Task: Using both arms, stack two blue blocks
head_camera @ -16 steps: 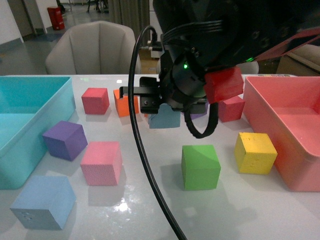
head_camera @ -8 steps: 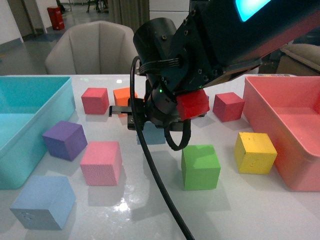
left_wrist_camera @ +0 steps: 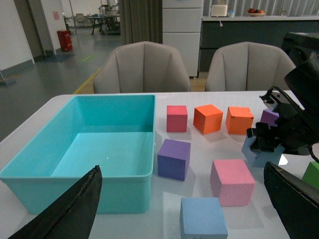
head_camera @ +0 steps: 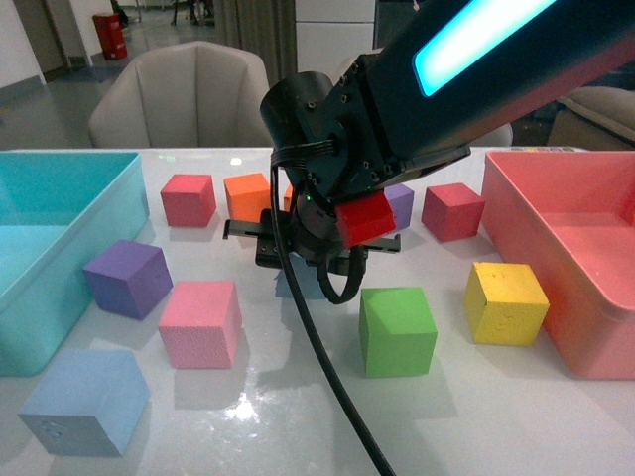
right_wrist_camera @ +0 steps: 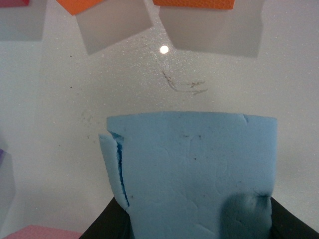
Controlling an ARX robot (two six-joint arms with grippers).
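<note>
One pale blue block point(head_camera: 87, 402) rests on the white table at the front left; it also shows in the left wrist view point(left_wrist_camera: 202, 218). My right gripper point(head_camera: 306, 256), with a red part, is shut on the second blue block point(head_camera: 296, 285) and holds it low over the table's middle. This block fills the right wrist view point(right_wrist_camera: 194, 169), pinched between the black fingers of the right gripper point(right_wrist_camera: 194, 226). It also shows in the left wrist view point(left_wrist_camera: 263, 157). My left gripper point(left_wrist_camera: 179, 209) is open and empty, with the resting blue block between and beyond its fingers.
A turquoise bin point(head_camera: 60, 248) stands at the left and a pink bin point(head_camera: 536, 268) at the right. Purple point(head_camera: 129, 278), pink point(head_camera: 201, 322), green point(head_camera: 397, 329) and yellow point(head_camera: 506, 302) cubes lie around the right gripper. Red point(head_camera: 189, 198) and orange point(head_camera: 248, 195) cubes lie behind.
My right arm has moved left, nearer and lower with the blue block in its grip. The other cubes have not moved.
</note>
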